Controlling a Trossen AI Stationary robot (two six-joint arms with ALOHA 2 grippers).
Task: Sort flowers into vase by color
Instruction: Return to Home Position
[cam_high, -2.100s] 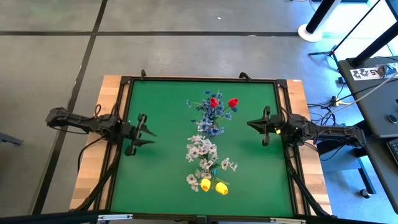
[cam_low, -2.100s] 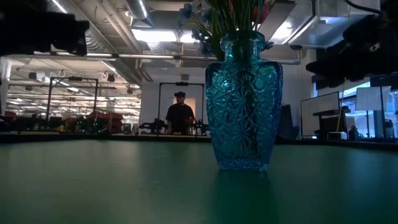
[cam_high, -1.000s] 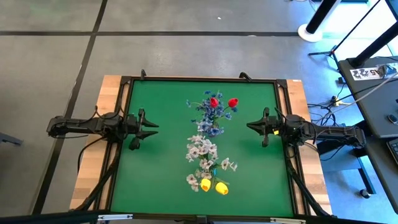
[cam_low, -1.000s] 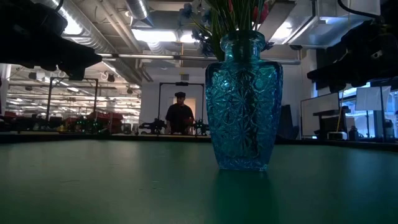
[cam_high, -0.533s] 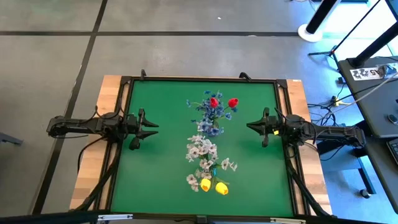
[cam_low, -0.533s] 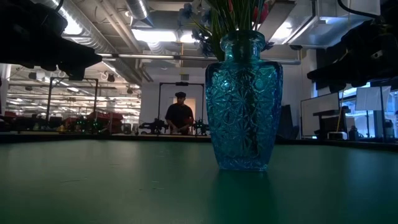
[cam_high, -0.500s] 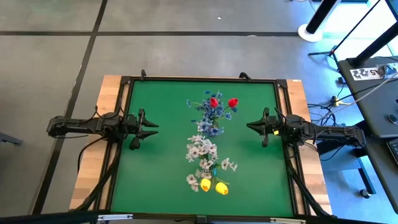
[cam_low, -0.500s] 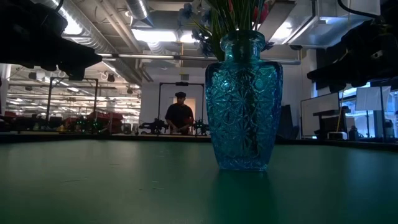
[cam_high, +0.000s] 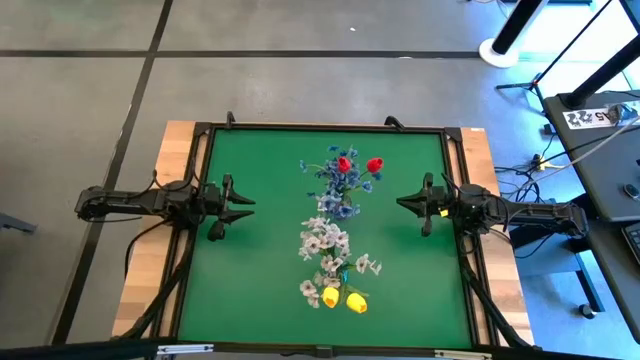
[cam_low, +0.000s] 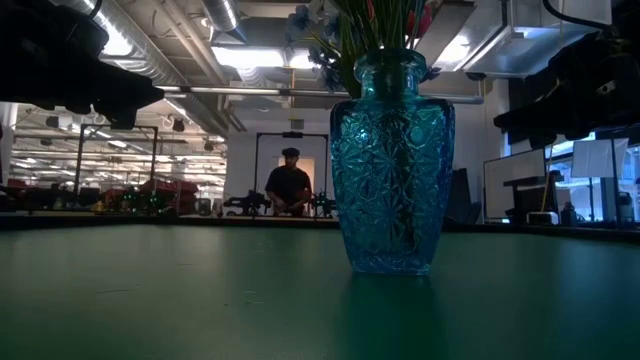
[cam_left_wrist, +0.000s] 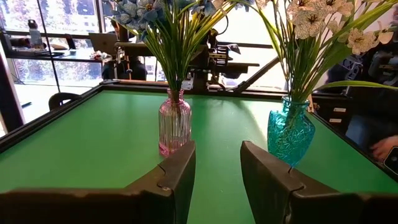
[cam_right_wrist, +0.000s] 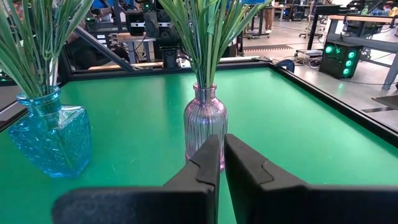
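Two vases stand upright on their bases in the middle of the green table. The pink glass vase (cam_left_wrist: 174, 124) holds the blue sprays (cam_high: 333, 180) and two red blooms (cam_high: 345, 163). The blue glass vase (cam_low: 390, 180) holds the white sprays (cam_high: 325, 240) and two yellow blooms (cam_high: 343, 299). My left gripper (cam_high: 245, 205) hovers open near the table's left edge, pointing at the vases. My right gripper (cam_high: 403, 203) hovers shut near the right edge, facing the pink vase (cam_right_wrist: 204, 127). Neither touches anything.
The table has a raised black rim (cam_high: 320, 128) on a wooden frame. Bare green surface lies between each gripper and the vases. A person (cam_low: 290, 185) stands in the room far behind the table.
Nothing has moved within the last second. Before that, my left arm shifted its pose at the table's left edge and came lower.
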